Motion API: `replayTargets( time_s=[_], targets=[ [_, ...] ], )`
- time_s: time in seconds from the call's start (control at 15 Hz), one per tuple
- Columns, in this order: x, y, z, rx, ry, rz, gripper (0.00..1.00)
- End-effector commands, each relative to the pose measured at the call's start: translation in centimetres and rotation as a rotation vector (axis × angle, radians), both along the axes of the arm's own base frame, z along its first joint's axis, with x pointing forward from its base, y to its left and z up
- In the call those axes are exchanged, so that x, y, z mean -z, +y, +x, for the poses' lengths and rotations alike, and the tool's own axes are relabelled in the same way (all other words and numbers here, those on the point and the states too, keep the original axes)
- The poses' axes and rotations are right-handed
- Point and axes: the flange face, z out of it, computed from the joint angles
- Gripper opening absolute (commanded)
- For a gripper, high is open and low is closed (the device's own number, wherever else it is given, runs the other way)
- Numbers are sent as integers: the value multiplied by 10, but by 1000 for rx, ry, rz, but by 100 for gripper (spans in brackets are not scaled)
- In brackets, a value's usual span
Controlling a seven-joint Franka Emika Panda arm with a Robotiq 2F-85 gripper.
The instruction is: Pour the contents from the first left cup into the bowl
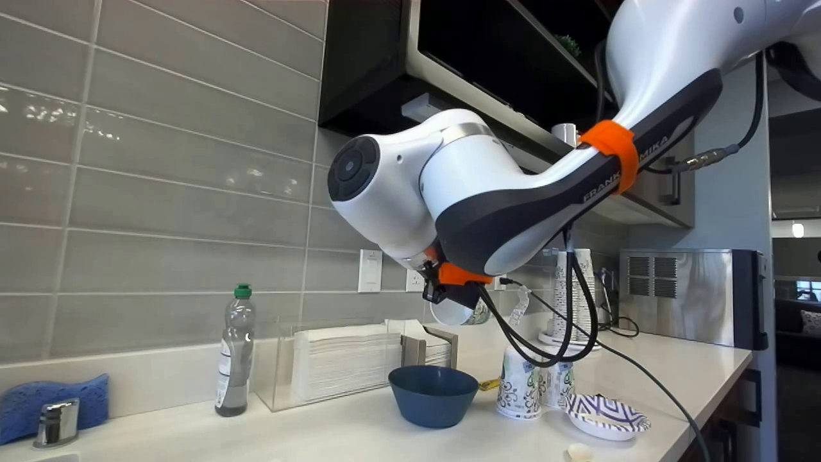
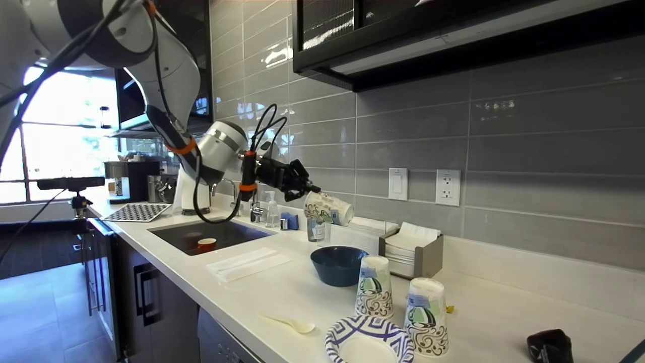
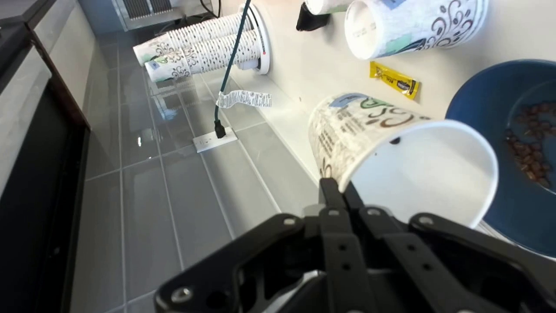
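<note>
- The claw (image 3: 342, 190) grasps the paper cup (image 3: 417, 169) by its rim, the thin wall pinched between the fingertips; this edge hold probably spares the cup from crushing and lets the wrist do the tipping.
- The cup hangs on its side, well above the table (image 2: 302, 297), a pose that fits pouring. Its white inside looks bare except for a dark bit (image 3: 395, 141) near the rim, so the pour seems nearly finished; a steeper tilt may be needed to free that last piece, and the narrow grip could let the cup twist.
- The bowl (image 3: 478, 130) stands upright, lower than the cup in both exterior views, its wide top ready to catch what falls. Brown pieces (image 3: 527, 154) lie in it, presumably the cup's contents. Whether the cup's mouth is squarely over it cannot be told.
- A yellow packet (image 3: 395, 80) lies flat near the bowl, apparently with no part in the task.
- Two similar cups, one nearer the bowl (image 2: 374, 290) and one farther off (image 2: 427, 317), stand upside down, stable on their rims; they seem to be bystanders.
- Beside them sits a patterned dish (image 2: 365, 349), with a spoon (image 2: 302, 327) near it, perhaps meant for serving.
- Farther along the wall, cup stacks (image 3: 191, 48) stand on a round base, likely stored there.
</note>
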Motion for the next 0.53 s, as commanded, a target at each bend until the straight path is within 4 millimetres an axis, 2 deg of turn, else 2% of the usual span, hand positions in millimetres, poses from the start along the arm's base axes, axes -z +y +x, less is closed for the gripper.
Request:
replayTargets(
  time_s=[0.0, 0.47],
  targets=[
    [-14, -10, -6, 62, 8, 108, 1],
    [-35, -28, -18, 132, -5, 366, 1]
  ],
)
